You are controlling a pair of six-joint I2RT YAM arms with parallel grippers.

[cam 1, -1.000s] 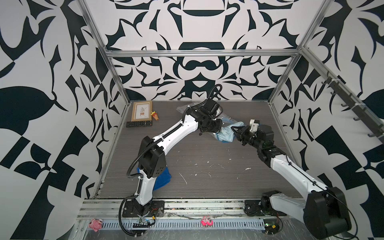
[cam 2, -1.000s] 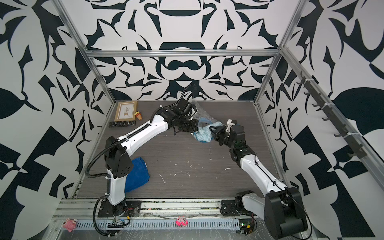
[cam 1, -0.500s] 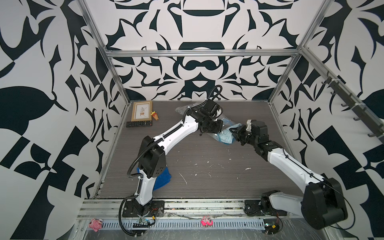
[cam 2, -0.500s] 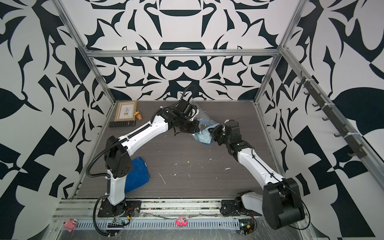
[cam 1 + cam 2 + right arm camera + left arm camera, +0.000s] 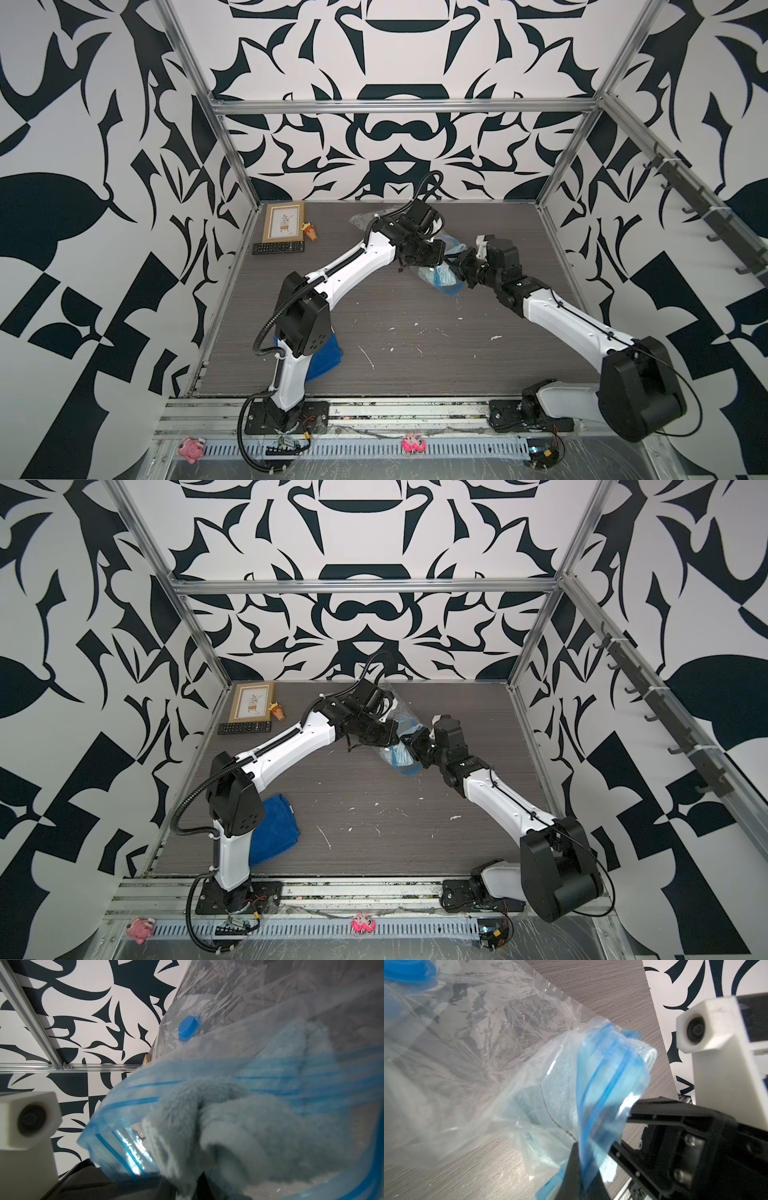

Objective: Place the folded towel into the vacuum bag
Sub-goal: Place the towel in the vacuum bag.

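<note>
Pinching the vacuum bag (image 5: 477, 1032) by its blue zip edge (image 5: 602, 1088) in shut left jaws; holding the folded towel (image 5: 259, 1130), partly inside its mouth, in narrow right jaws.

The vacuum bag (image 5: 483, 1028) is clear, shiny plastic, full of crinkles. Its zip strip (image 5: 602, 1093) is smooth, see-through blue plastic. Its round cap (image 5: 189, 1024) is hard, smooth blue plastic. The towel (image 5: 259, 1126) is pale blue cloth, soft and fuzzy. The worktop (image 5: 415, 316) looks like grey wood with fine lines, dull and not shiny. The dark blue cloth (image 5: 274, 829) looks soft. The arms (image 5: 353, 268) have smooth white shells, a bit shiny. The rails (image 5: 399, 107) are bare silver metal.
</note>
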